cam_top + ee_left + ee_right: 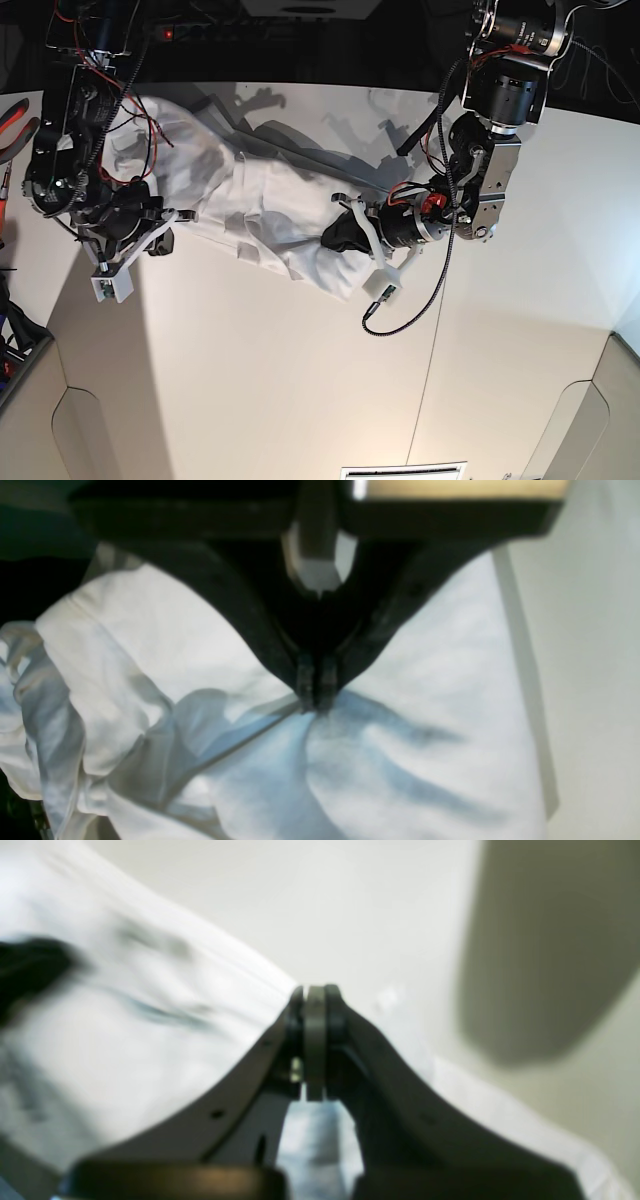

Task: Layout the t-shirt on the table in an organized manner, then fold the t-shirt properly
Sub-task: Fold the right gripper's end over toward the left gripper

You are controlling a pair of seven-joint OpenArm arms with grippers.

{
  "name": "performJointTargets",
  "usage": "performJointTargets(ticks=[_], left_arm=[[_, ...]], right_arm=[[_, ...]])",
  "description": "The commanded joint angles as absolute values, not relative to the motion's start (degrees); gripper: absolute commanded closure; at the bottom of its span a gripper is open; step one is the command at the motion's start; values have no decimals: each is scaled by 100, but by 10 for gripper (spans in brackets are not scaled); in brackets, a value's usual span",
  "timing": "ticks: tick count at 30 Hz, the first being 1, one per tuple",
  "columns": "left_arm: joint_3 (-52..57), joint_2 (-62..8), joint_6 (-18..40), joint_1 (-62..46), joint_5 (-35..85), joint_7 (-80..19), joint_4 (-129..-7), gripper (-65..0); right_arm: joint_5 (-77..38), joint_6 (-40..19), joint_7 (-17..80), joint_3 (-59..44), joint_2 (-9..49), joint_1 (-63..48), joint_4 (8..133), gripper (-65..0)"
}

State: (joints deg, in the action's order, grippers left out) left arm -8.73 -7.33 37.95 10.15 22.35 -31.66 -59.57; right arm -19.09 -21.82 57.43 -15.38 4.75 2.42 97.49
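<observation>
Legible markings: none. We find no text, label, brand, number or sign that can be read in any view. The t-shirt (270,215) beside the left claw (345,232) shows plain white cloth; the table (300,380) carries no print we can make out.

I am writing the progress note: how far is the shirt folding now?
Done: nothing visibly. In hand: the left gripper alone pinches the wrinkled white cotton t-shirt over the matte white table. Left: laying it flat, then every fold.
</observation>
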Motion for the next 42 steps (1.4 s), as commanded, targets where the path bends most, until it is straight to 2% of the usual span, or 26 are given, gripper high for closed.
performJointTargets(ticks=[1,6,12,13,15,16,21,25,32,35,42], left_arm=[[-867,-812,3618,1031,1949,-3406,-5961,0],[-864,-812,3583,1031,1946,-3409,-5961,0],[-864,-845,2720,1031,1682,-3411,-5961,0],[-864,-849,2663,1031,1619,-3411,-5961,0],[-864,-880,2517,1031,1472,-3411,-5961,0],[-864,-895,2418,1031,1402,-3411,-5961,0],[-856,-943,2117,1033,1269,-3409,-5961,0],[-856,-937,2119,1033,1240,-3406,-5961,0],[-856,-939,2119,1033,1238,-3404,-5961,0],[-856,-939,2119,1033,1238,-3404,-5961,0],[-856,-941,2119,1033,1236,-3404,-5961,0]], right_arm=[[-2200,-2349,5754,-1675,508,327,10088,0],[-2810,-2641,5986,-2342,508,261,11174,0],[-2814,-2639,5981,-3319,666,-150,11611,0],[-2810,-2639,5983,-3479,757,-200,11609,-25],[-2812,-2648,5983,-3778,980,-338,11605,-170],[-2823,-2694,5983,-3916,1092,-412,11598,-205],[-3402,-2705,6007,-4414,1415,-932,11426,-215],[-3741,-2755,6012,-4466,1411,-1236,11017,-307],[-3806,-2836,6005,-4466,1415,-1323,10038,-318],[-4049,-2851,6095,-4471,1435,-1341,9677,-343],[-4313,-3135,6156,-4790,1433,-1500,9653,-343]])
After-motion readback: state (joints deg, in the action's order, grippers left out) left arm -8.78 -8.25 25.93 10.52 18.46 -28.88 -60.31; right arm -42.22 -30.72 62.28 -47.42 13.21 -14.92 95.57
